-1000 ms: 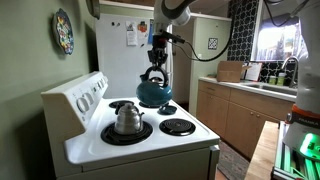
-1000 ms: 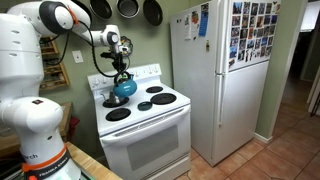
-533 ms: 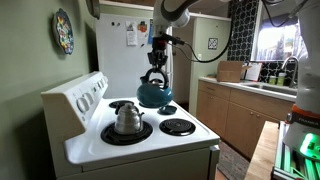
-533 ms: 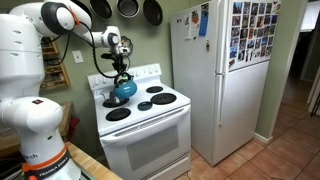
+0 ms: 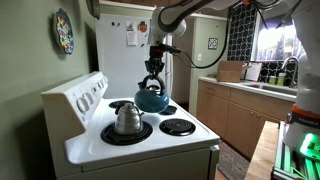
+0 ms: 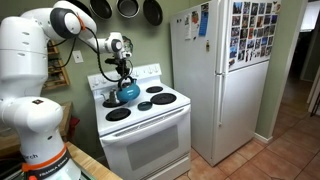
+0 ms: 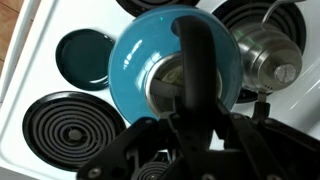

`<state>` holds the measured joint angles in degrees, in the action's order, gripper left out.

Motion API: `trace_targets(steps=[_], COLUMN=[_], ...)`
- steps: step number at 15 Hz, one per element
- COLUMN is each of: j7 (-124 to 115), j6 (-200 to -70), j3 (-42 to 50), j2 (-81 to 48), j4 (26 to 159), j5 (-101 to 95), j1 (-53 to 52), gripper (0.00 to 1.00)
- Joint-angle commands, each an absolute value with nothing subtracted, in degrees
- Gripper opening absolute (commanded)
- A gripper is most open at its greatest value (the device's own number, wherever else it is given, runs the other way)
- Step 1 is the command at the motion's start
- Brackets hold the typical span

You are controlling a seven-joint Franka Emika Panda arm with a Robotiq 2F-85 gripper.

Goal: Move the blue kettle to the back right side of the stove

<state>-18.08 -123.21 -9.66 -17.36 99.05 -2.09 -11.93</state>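
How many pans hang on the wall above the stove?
3, in a row near the top edge of an exterior view: left pan, middle pan, right pan. More may be cropped.

Gripper point(image 7: 190, 128) blurred, likely gripping blue kettle point(image 7: 135, 62) handle, silver pot point(image 7: 272, 55) cut off

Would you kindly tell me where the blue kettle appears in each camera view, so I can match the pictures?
In an exterior view: the blue kettle is at centre frame, hanging under the claw.
In an exterior view: it is left of centre, in front of the green wall.
Wrist view: it fills the centre.
Shared landmark: the silver pot beside it.
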Motion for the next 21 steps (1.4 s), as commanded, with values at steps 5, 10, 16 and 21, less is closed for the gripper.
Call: trace_targets(steps=[5,10,16,21], j7=[-19.3,-21.4,-24.0,-28.0], j6=[-130.7,-131.2,-131.8,-133.8], j3=[-6.7,-4.1,-3.2,-2.3], j2=[-24.7,-32.0,-42.3,-49.8], j4=[88.3,77.7,63.2,52.7], j5=[-4.6,-3.7,-0.5,1.3], j1=[-14.2,-14.3,-14.0,-14.4], gripper=[0.09,0.09,0.09,0.09])
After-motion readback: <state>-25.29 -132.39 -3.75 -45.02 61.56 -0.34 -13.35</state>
